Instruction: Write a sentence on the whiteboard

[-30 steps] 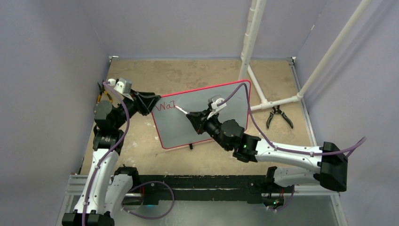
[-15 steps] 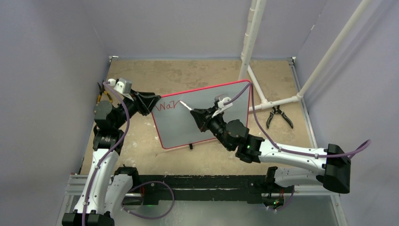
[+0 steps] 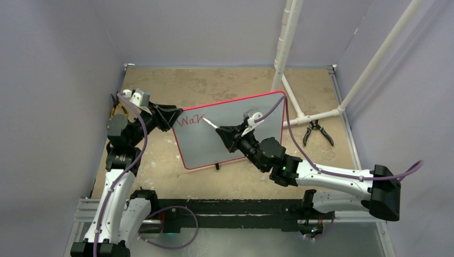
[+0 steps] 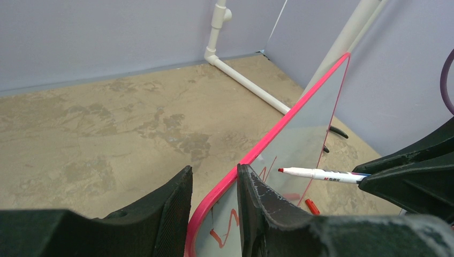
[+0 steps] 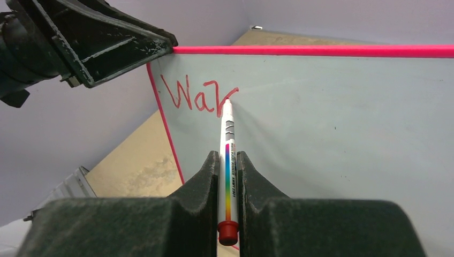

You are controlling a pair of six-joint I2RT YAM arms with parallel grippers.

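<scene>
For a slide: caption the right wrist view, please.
Right tool pinches a marker, tip at red lettering "War" on the whiteboard, left tool clamping its rim.

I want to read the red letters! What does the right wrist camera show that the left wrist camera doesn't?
Only right wrist: the writing seen face-on, reading roughly "War", and the rainbow stripe on the pen. Only left wrist: the white pipe on the floor behind the board. Both: the red-rimmed whiteboard and the pen with its tip at the board.
</scene>
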